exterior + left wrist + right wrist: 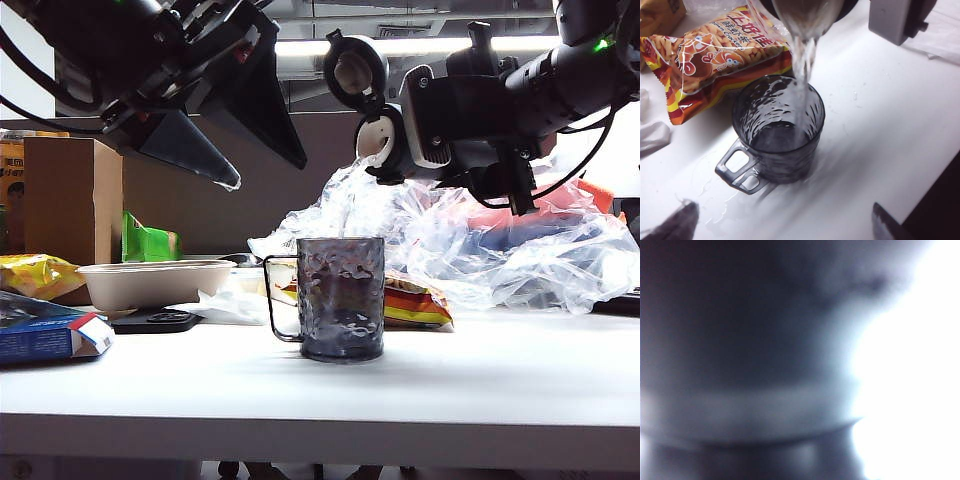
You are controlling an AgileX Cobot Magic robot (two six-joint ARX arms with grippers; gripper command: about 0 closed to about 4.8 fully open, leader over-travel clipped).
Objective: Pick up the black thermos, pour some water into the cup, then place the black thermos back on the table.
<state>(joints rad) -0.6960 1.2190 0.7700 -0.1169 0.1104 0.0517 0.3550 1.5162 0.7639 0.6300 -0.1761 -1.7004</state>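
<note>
1. White and smooth, the table [480,385] carried the cup [340,298] near its middle, with a snack bag [715,55] just behind it and crumpled clear plastic [500,245] further back.
2. My right gripper [470,125] held the black thermos [455,105] tipped roughly level above the cup, flip lid hanging open, fingers clamped around its body.
3. Water [802,55] streamed from the spout into the cup, which stood upright, handle toward my left side.
4. My left gripper [235,160] hung above the table left of the cup, fingers spread wide, holding nothing.
5. My right wrist view was only a dark blur, probably the thermos wall.
</note>
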